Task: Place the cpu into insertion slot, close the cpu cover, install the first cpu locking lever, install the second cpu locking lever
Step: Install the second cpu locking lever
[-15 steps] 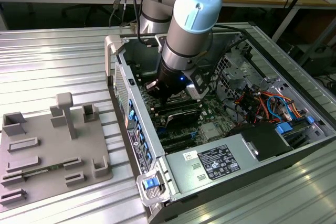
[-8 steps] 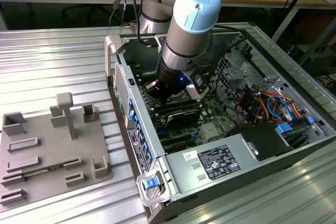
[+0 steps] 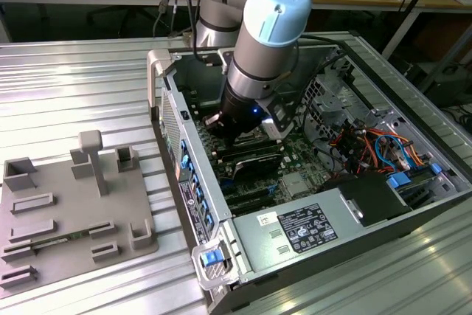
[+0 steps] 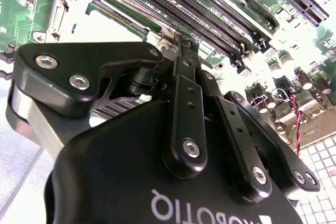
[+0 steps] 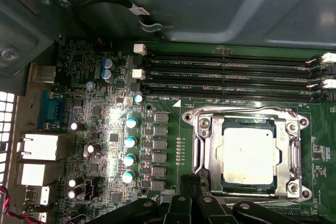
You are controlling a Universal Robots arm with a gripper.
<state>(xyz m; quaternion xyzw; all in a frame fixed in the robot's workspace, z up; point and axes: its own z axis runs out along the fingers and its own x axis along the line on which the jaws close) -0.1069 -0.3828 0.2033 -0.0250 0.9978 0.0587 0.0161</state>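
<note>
Inside the open computer case [image 3: 413, 204], the clenched, seemingly empty pincer [image 5: 190, 182] hovers beside the seated cpu [image 5: 248, 153].

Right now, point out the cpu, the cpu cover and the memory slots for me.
cpu [image 5: 248, 156]: first wrist view, middle of its silver top face.
cpu cover [image 5: 206, 148]: first wrist view, side bar of the metal frame.
memory slots [image 5: 231, 66]: first wrist view, middle of the long black slots.
</note>
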